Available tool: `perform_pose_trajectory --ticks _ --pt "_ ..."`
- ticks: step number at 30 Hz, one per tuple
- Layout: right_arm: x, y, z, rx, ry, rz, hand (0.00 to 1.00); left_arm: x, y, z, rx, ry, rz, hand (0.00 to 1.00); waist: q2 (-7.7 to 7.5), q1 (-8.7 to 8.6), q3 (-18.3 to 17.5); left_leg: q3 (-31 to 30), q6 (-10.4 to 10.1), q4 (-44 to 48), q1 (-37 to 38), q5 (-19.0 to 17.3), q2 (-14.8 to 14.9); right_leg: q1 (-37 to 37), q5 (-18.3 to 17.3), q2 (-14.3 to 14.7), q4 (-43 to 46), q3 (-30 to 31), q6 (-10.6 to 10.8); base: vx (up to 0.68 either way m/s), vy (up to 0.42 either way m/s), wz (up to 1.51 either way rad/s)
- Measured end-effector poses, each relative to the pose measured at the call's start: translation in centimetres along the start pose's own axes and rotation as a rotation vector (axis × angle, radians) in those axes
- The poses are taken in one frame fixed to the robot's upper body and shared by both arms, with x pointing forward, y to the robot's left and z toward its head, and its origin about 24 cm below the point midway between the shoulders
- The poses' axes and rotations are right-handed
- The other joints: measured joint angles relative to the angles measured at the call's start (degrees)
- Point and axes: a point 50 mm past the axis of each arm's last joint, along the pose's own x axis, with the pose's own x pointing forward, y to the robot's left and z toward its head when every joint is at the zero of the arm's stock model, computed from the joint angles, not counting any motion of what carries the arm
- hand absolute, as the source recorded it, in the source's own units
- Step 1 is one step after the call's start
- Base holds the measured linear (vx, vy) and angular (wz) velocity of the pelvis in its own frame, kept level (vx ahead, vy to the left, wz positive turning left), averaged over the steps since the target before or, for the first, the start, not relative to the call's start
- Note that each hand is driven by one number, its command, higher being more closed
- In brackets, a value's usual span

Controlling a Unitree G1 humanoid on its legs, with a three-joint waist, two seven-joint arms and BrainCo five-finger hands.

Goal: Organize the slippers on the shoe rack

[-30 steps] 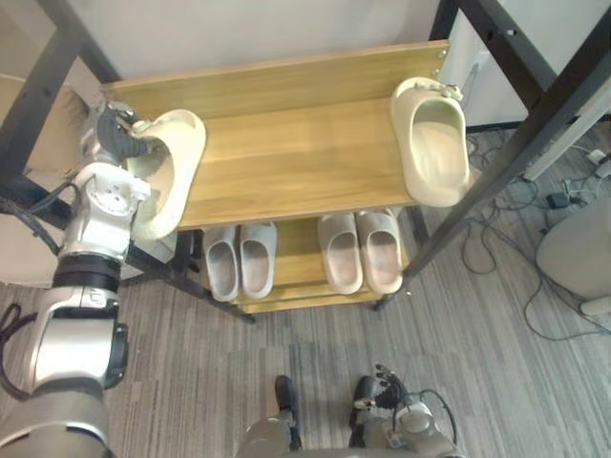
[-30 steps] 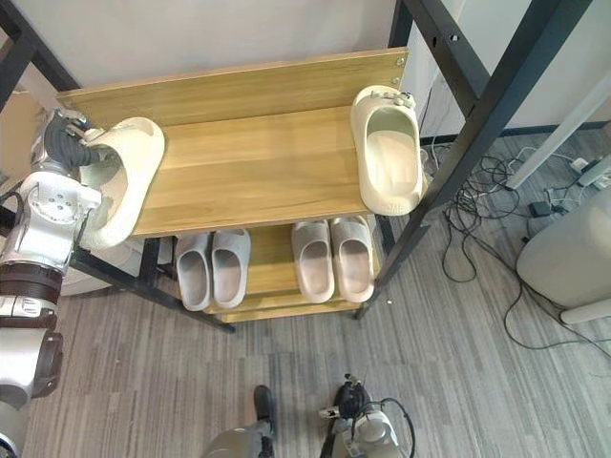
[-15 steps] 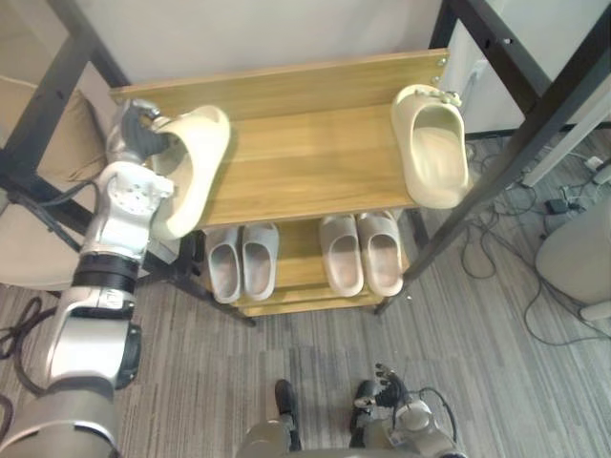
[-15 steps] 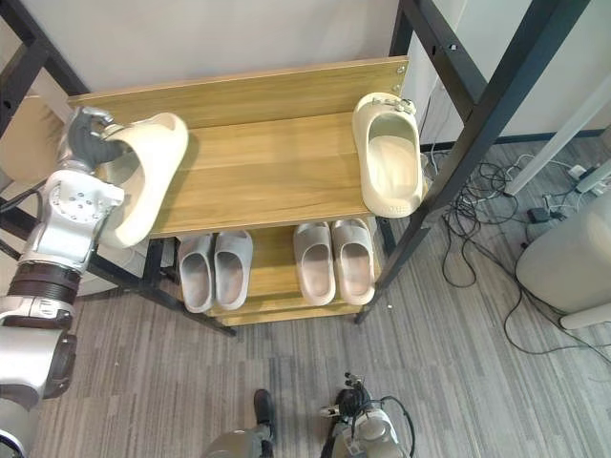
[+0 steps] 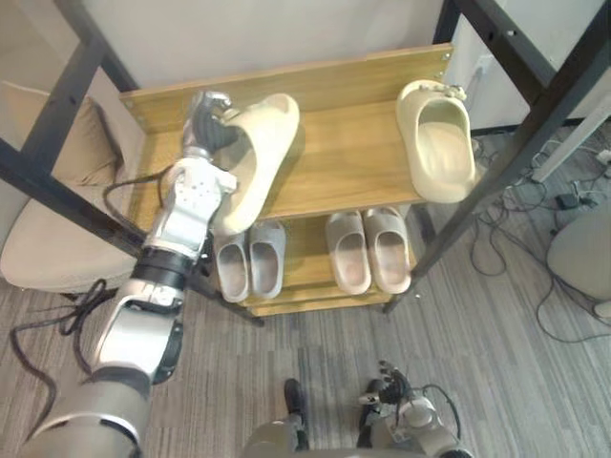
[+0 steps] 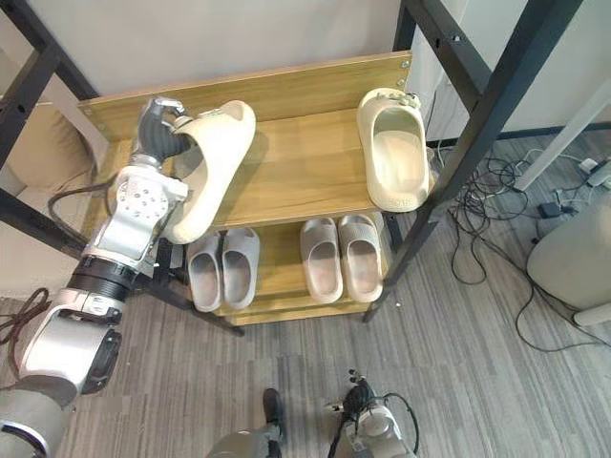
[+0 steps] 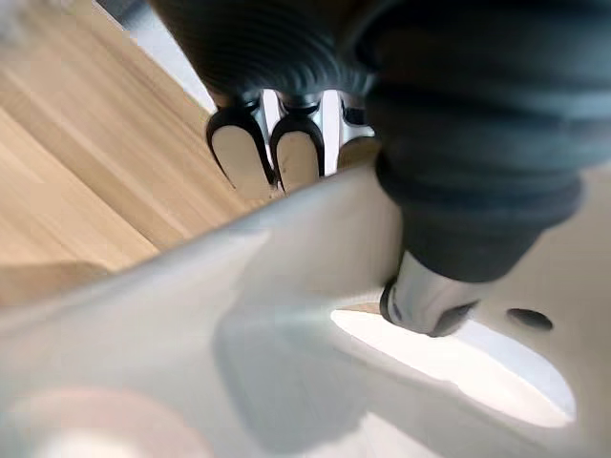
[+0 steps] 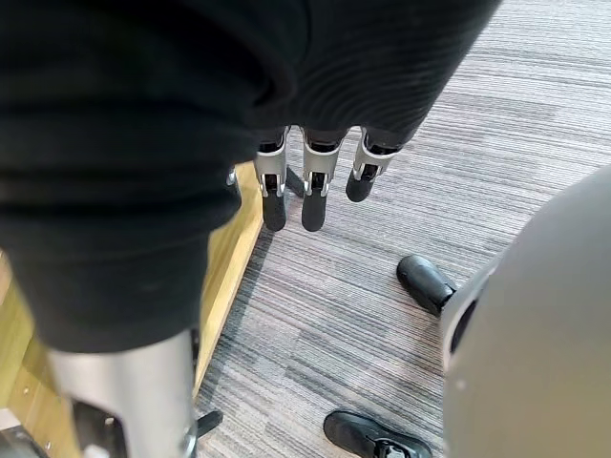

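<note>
The robot's left hand (image 5: 208, 122) gripped a cream slipper (image 5: 258, 153), fingers and thumb pinching its upper, and held it tilted over the left part of the top shelf (image 5: 344, 162) of the shoe rack (image 5: 315, 303). A second cream slipper (image 5: 437, 153) lay at the shelf's right end, well apart. Two grey pairs (image 5: 250, 267) (image 5: 368, 250) sat on the lower shelf. The right hand (image 8: 312, 196) hung empty, fingers straight, above the carpeted floor (image 8: 420, 172).
</note>
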Motion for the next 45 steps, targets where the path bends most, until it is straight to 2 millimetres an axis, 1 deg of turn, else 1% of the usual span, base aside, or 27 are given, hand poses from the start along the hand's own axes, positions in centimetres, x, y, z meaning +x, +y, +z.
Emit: perform_pose_trajectory --ticks 5,6,9,10,14,15,20,23,29,34,37,42,45 --pt "0.2 -0.7 0.3 0.021 -0.002 -0.031 0.00 1.4 0.3 0.9 -0.002 0.008 0.016 1.00 0.54 -1.23 0.3 2.5 0.1 0.0 -1.0 0.0 -0.3 -2.4 1.1 -0.4 0.0 2.3 0.1 -0.06 0.050 -0.27" --pt "0.3 -1.0 0.5 0.034 -0.004 -0.047 0.00 1.7 0.2 1.5 -0.011 0.000 0.016 1.00 0.80 -2.01 0.4 2.8 0.3 0.0 -1.5 0.1 -0.4 -3.1 1.4 -0.5 0.0 2.6 0.1 -0.06 0.038 -0.16" --pt "0.5 -1.4 0.6 0.049 -0.006 -0.067 0.00 2.3 0.2 2.0 -0.011 0.000 0.014 1.00 1.30 -2.60 0.9 3.7 0.4 0.0 -1.8 0.1 -0.6 -3.8 1.7 -0.6 0.0 3.4 0.0 -0.08 0.043 -0.16" --pt "0.6 -1.7 0.9 0.048 -0.013 -0.077 0.00 2.7 0.5 2.3 -0.017 0.003 0.023 1.00 1.75 -3.30 1.1 3.8 0.6 0.0 -2.5 0.2 -0.7 -4.6 1.8 -0.7 0.0 3.8 0.1 -0.07 0.044 -0.10" --pt "0.8 -2.0 1.2 0.047 -0.014 -0.085 0.00 3.4 1.1 3.2 -0.017 -0.010 0.038 1.00 1.96 -3.56 1.5 4.3 1.0 0.0 -3.8 0.5 -0.8 -6.2 2.3 -0.7 0.0 4.6 0.0 -0.06 0.051 -0.08" --pt "0.8 -2.0 1.1 0.047 -0.012 -0.085 0.00 3.4 1.1 3.1 -0.015 -0.005 0.039 0.00 2.01 -3.57 1.5 4.7 1.0 0.0 -3.6 0.5 -0.8 -6.2 2.4 -0.7 0.0 5.0 0.0 -0.04 0.054 -0.14" --pt "0.8 -2.0 1.3 0.057 -0.019 -0.087 0.00 3.6 1.5 3.4 -0.019 -0.009 0.066 0.00 2.04 -3.96 2.0 5.2 1.0 0.0 -3.6 0.4 -1.1 -6.5 2.6 -0.9 0.0 5.5 0.2 -0.03 0.062 -0.05" --pt "1.0 -2.3 1.8 0.070 -0.034 -0.095 0.00 4.0 1.9 4.2 -0.024 -0.031 0.078 0.00 2.04 -4.38 3.2 5.3 1.1 0.0 -3.6 0.4 -1.4 -6.6 2.8 -1.2 0.1 5.5 0.4 -0.02 0.066 0.00" --pt "1.0 -2.3 2.0 0.080 -0.042 -0.103 0.00 4.0 1.7 4.4 -0.029 -0.033 0.077 0.00 2.06 -5.43 3.2 5.2 1.5 0.0 -3.4 0.1 -2.0 -6.4 3.1 -1.8 0.1 5.3 0.8 0.00 0.082 0.00" --pt "1.0 -2.3 2.0 0.080 -0.045 -0.103 0.00 3.9 1.1 4.6 -0.041 -0.035 0.066 0.00 2.02 -5.69 3.3 4.6 1.7 0.0 -3.1 0.1 -2.5 -5.6 3.2 -2.3 0.1 4.8 1.0 0.00 0.084 0.07" --pt "1.0 -2.3 1.9 0.079 -0.041 -0.100 0.00 3.8 0.0 5.1 -0.065 -0.041 0.042 0.00 2.00 -6.12 3.4 3.2 1.7 0.0 -2.1 0.2 -2.6 -4.0 3.0 -2.5 0.1 3.5 1.2 -0.01 0.074 0.21" --pt "1.0 -2.2 1.8 0.078 -0.037 -0.096 0.00 3.7 -0.3 5.1 -0.073 -0.039 0.036 0.00 2.00 -6.11 3.4 2.6 2.1 0.0 -1.7 0.0 -2.9 -3.2 2.7 -2.8 0.1 3.0 1.4 -0.02 0.068 0.08" --pt "1.0 -2.1 1.8 0.071 -0.038 -0.086 0.00 3.5 -1.0 5.2 -0.095 -0.034 0.020 0.00 2.00 -6.10 3.4 2.1 2.1 0.0 -1.6 0.0 -3.0 -2.8 2.7 -2.9 0.1 2.4 1.4 -0.02 0.065 0.09"
